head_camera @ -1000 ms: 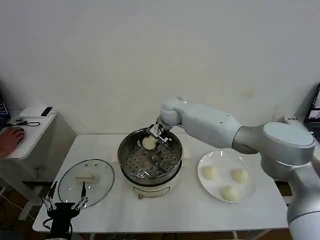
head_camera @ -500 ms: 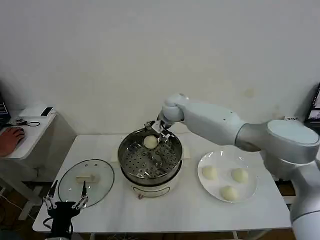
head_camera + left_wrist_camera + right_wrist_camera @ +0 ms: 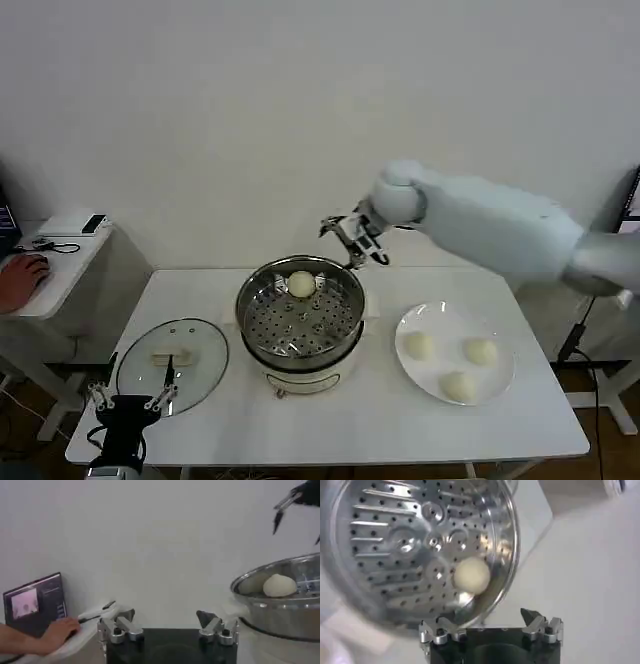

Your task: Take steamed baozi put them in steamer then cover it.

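1. The steamer [image 3: 299, 325] stands near the middle of the white table [image 3: 340, 420]. It is a shiny steel pot with a perforated tray inside and a white base under it.
2. One baozi [image 3: 301, 284] lies on the perforated tray, at the far side and close to the wall of the pot. The right wrist view shows the same bun [image 3: 470, 576] resting on the holes near the rim, and the left wrist view shows it [image 3: 280, 585] just above the steel rim.
3. The white plate [image 3: 455, 351] sits on the table to the right of the steamer, apart from it. It holds three more buns: one at the left [image 3: 419, 346], one at the right [image 3: 480, 351] and one at the front [image 3: 459, 386].
4. The cover [image 3: 172, 364], a clear glass lid with a pale handle on top, lies flat on the table to the left of the steamer, not on the pot.
5. The right gripper [image 3: 352, 243] hangs in the air above the far right edge of the steamer. Its fingers are spread and they hold nothing.
6. The left gripper [image 3: 130, 399] is up in the air at the front left corner of the table, just before the cover. Its fingers stand apart and empty, as the left wrist view [image 3: 167, 625] also shows.
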{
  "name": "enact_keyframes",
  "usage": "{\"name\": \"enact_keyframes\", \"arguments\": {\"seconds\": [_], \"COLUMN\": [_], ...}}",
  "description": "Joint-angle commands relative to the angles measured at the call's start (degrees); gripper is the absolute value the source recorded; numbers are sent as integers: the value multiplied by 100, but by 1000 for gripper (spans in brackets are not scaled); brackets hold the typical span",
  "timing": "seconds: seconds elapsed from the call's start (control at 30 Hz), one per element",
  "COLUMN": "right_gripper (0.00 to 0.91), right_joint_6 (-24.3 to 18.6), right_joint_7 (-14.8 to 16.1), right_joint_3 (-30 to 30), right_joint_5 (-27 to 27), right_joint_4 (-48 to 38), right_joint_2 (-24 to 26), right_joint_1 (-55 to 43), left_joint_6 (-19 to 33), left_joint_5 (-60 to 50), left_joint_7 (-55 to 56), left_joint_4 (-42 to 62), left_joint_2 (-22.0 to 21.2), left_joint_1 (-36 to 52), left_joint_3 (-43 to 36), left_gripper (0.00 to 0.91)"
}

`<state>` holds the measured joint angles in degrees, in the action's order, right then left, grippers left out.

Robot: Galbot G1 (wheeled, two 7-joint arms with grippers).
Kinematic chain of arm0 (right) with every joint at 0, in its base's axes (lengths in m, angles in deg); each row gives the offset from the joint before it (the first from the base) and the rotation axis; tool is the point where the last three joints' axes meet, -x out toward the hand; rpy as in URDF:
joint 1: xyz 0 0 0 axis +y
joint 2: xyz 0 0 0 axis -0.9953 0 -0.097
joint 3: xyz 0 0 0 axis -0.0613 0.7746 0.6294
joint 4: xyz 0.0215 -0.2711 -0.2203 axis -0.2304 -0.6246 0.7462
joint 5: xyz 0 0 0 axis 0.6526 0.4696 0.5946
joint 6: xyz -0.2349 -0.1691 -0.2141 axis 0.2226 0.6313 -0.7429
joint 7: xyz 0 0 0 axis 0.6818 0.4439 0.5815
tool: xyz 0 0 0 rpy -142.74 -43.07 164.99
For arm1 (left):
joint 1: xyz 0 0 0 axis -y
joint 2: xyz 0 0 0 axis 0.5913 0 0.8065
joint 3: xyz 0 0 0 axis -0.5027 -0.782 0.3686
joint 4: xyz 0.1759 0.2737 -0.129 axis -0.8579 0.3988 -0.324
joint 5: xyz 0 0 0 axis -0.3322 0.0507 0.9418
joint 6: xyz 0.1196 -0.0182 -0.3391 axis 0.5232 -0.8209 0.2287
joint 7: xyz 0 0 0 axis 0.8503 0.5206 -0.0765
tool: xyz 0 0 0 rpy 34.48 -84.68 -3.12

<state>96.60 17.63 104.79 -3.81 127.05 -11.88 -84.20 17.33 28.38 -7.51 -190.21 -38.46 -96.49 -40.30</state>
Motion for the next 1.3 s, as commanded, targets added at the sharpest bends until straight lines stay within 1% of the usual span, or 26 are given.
{"name": "enact_keyframes", "arguments": {"seconds": [0.03,0.13,0.17,0.2,0.3,0.43,0.67,0.77,0.83,1.03,1.3], "right_gripper": [907,907,907,907,907,907,907,907,907,907,907], "right_joint_6": [916,1062,1076,1115,1165,1219,1242,1208,1158,1056,986], "right_joint_7": [31,13,12,11,2,11,113,120,111,72,25], "right_joint_3": [21,-168,-213,-407,-739,-986,-1266,-1284,-1378,-1504,-1529], "right_joint_5": [-191,-148,-142,-125,-49,33,201,245,393,548,599], "right_joint_4": [1214,1454,1483,1519,1488,1401,1033,793,461,-140,-572], "right_joint_2": [1977,2452,2504,2627,2718,2686,2346,2132,1855,1234,727], "right_joint_1": [217,790,920,1202,1819,2298,2916,2980,3108,3218,3144], "left_joint_6": [-54,-86,-94,-98,-107,-116,-107,-97,-95,-92,-92], "left_joint_5": [55,64,63,59,52,27,-13,-31,-41,-50,-42], "left_joint_7": [-26,-43,-44,-45,-51,-53,-50,-47,-45,-47,-49], "left_joint_4": [32,50,58,65,67,68,21,5,-7,8,82], "left_joint_2": [117,178,198,216,253,271,228,204,185,171,182], "left_joint_1": [122,180,198,214,219,207,92,46,32,-13,38], "left_joint_3": [-133,-141,-142,-140,-134,-115,-28,0,12,95,164], "left_gripper": [907,907,907,907,907,907,907,907,907,907,907]}}
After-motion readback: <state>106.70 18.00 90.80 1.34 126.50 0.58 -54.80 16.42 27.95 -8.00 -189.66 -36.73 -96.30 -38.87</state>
